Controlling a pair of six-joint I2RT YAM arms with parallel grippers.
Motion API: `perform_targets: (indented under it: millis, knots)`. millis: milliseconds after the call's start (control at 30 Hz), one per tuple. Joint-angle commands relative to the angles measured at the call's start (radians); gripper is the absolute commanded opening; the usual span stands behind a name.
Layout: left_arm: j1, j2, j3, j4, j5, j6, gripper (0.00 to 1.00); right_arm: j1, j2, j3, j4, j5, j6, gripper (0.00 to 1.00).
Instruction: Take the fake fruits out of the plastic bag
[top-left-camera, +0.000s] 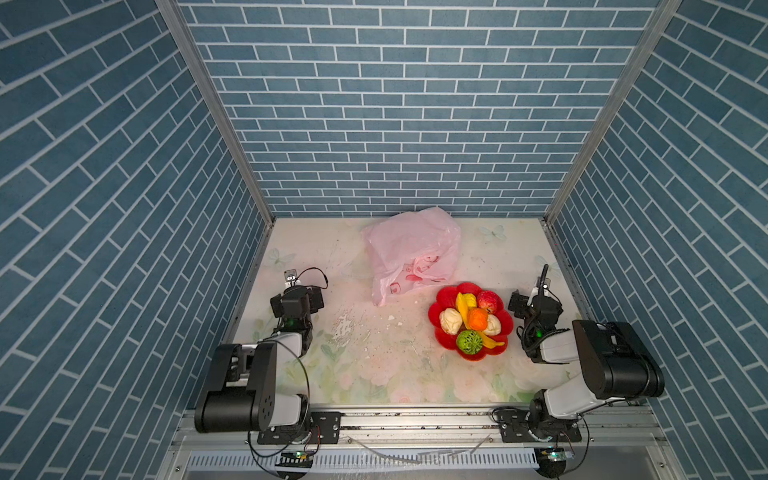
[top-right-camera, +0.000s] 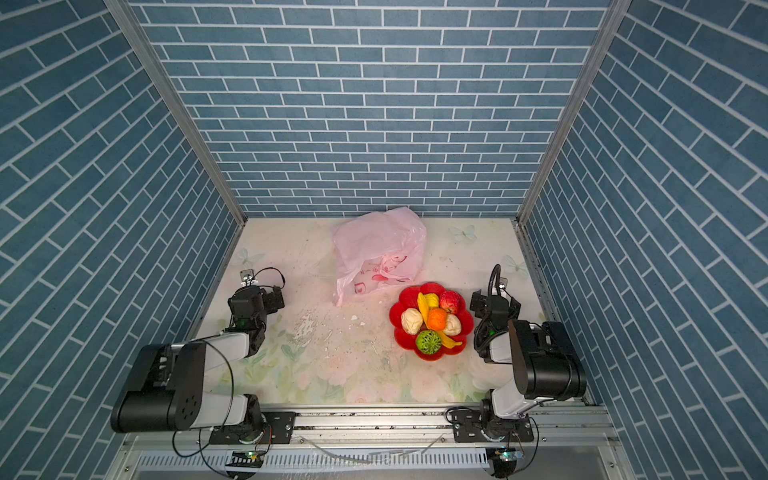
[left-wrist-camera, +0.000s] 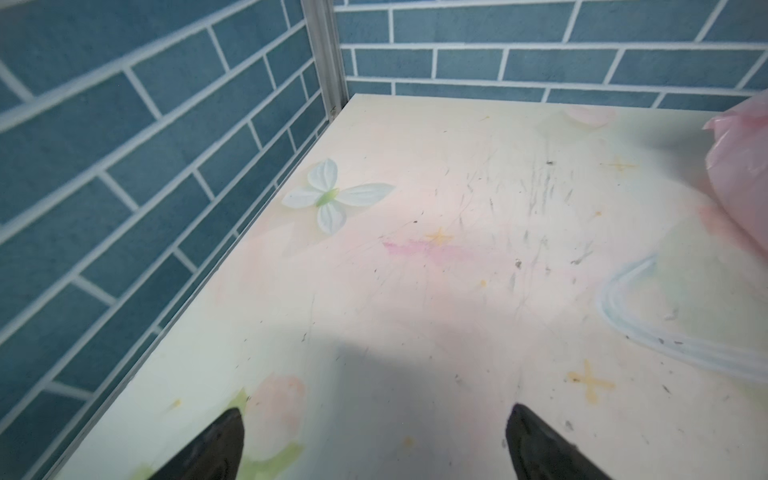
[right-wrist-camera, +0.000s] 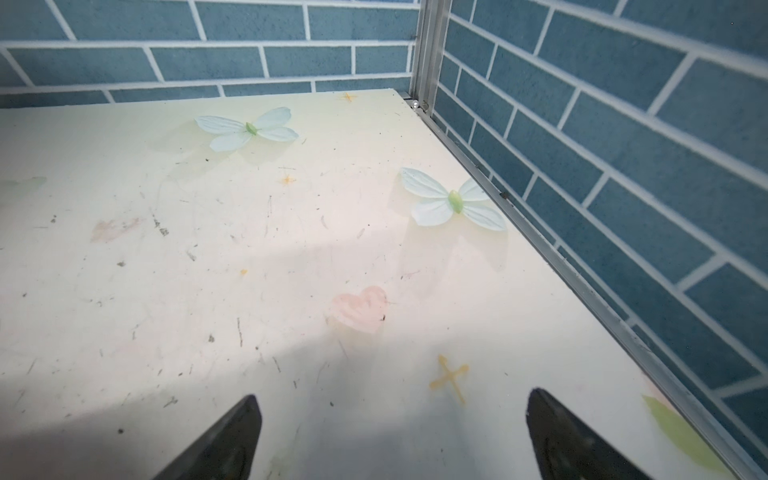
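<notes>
One plastic bag, long axis far-to-near, handle loops frontward.

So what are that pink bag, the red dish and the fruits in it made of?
The plastic bag looks like thin plastic film: translucent pale pink, crinkled, slumped in soft folds. The red dish is probably hard moulded plastic, given its even colour and scalloped petal rim. The fake fruits look like painted foam or plastic, mostly matte; which of the two I cannot tell.

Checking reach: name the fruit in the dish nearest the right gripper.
The red apple, on the side of the dish facing the right gripper; all the rest sit farther away.
</notes>
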Motion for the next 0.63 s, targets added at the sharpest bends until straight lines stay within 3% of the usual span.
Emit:
perform_targets:
  millis: [0,100,167,600]
  knots:
    - [-0.001,0.039,-0.027,0.213,0.098,0.049,0.99,-0.018,-0.009,0.078,-0.043,-0.049,0.006,0.99]
    - [-0.001,0.111,-0.038,0.304,0.153,0.074,0.99,-0.017,-0.007,0.110,-0.100,-0.044,0.002,0.99]
    - [-0.003,0.095,0.002,0.211,0.158,0.077,0.99,-0.016,-0.004,0.110,-0.096,-0.041,-0.002,0.99]
    - [-0.016,0.101,0.006,0.211,0.137,0.085,1.00,-0.014,-0.003,0.108,-0.091,-0.044,-0.008,0.99]
